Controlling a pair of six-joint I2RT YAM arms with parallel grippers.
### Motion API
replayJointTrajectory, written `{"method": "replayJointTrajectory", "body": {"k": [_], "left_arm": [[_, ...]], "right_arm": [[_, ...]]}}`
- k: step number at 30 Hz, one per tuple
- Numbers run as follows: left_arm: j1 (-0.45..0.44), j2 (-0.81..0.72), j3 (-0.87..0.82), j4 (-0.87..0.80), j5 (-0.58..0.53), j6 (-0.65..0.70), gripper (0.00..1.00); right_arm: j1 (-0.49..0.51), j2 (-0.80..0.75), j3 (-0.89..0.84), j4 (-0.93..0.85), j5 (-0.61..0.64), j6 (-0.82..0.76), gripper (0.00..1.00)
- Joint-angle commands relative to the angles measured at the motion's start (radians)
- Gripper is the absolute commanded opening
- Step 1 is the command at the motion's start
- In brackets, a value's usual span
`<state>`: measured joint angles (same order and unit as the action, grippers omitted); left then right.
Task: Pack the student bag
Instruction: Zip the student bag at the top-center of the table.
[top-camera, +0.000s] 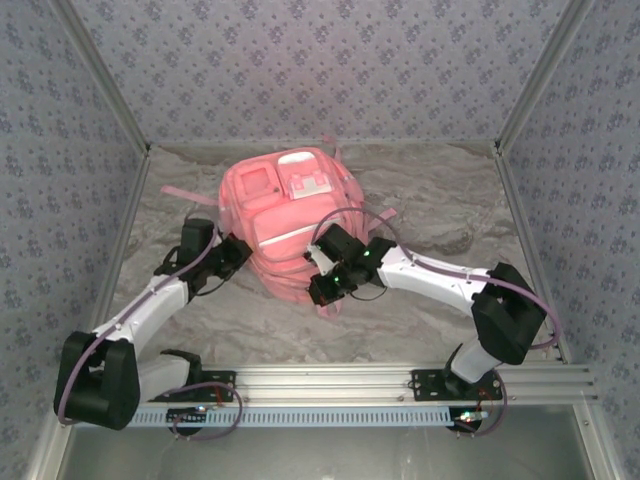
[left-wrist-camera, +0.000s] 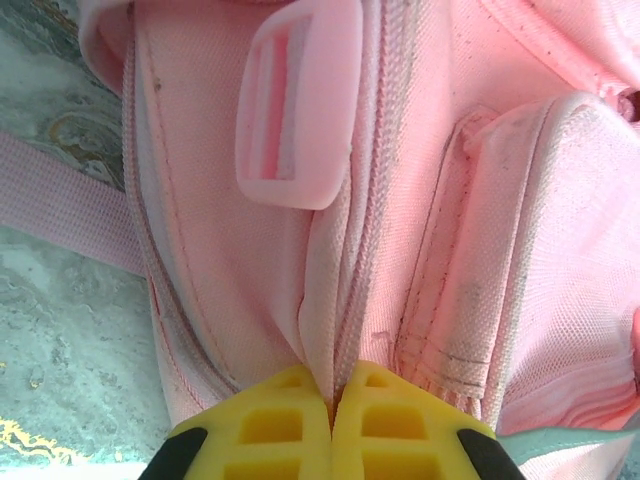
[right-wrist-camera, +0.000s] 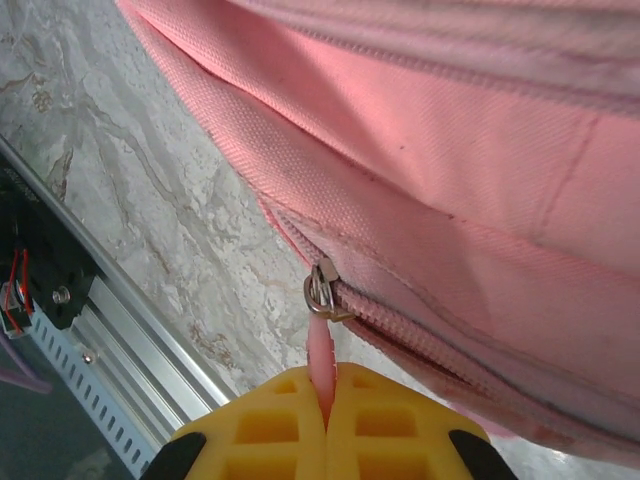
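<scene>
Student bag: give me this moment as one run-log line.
student bag: lying on table | left gripper: shut on a fold of bag fabric | right gripper: shut on zip pull

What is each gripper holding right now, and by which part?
Both hold the student bag. The left gripper pinches a fold of fabric beside a zipper seam; the right gripper pinches the pink zipper pull below its metal slider.

Patterned walls (top-camera: 300, 70) enclose a marbled tabletop (top-camera: 440, 225) with an aluminium rail (top-camera: 330, 378).
</scene>
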<state>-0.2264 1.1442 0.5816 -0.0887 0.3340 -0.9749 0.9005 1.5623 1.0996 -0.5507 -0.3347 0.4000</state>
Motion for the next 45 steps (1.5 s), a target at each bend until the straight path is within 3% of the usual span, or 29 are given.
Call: {"method": "replayJointTrajectory", "body": {"k": [1,9,12,16,19,20,21,22,25,32,37,45], "left_arm": [[0.055,-0.023,0.047,-0.012,-0.078,0.039,0.00],[0.065,0.013,0.107,-0.016,-0.060,0.050,0.00],[0.062,0.050,0.148,-0.015,-0.025,0.070,0.00],[0.029,0.139,0.244,-0.043,0.037,0.120,0.00],[0.013,0.176,0.313,-0.120,0.030,0.133,0.00],[0.014,0.162,0.316,-0.152,-0.003,0.125,0.09],[0.016,0.135,0.318,-0.208,-0.055,0.114,0.30],[0.022,0.108,0.322,-0.273,-0.100,0.098,0.41],[0.038,0.035,0.289,-0.404,-0.117,0.050,0.51],[0.021,-0.148,0.054,-0.308,0.040,-0.164,0.51],[-0.036,-0.147,0.065,-0.345,0.018,-0.192,0.51],[-0.053,-0.075,0.072,-0.351,-0.027,-0.197,0.50]], "right_arm": [[-0.029,-0.028,0.047,-0.248,0.096,-0.065,0.00],[-0.041,0.054,0.177,-0.414,0.156,-0.158,0.00],[-0.020,0.095,0.213,-0.408,0.095,-0.162,0.00],[0.023,0.147,0.238,-0.263,-0.029,-0.090,0.00],[0.040,0.174,0.205,-0.019,-0.097,0.055,0.00],[0.043,0.178,0.190,0.044,-0.101,0.101,0.00],[0.044,0.183,0.173,0.134,-0.104,0.151,0.00],[0.044,0.186,0.157,0.206,-0.105,0.198,0.00],[0.045,0.198,0.128,0.366,-0.073,0.293,0.00],[0.066,0.255,0.162,0.411,-0.057,0.330,0.00],[0.073,0.257,0.164,0.397,-0.054,0.330,0.00],[0.083,0.246,0.168,0.380,-0.037,0.330,0.00]]}}
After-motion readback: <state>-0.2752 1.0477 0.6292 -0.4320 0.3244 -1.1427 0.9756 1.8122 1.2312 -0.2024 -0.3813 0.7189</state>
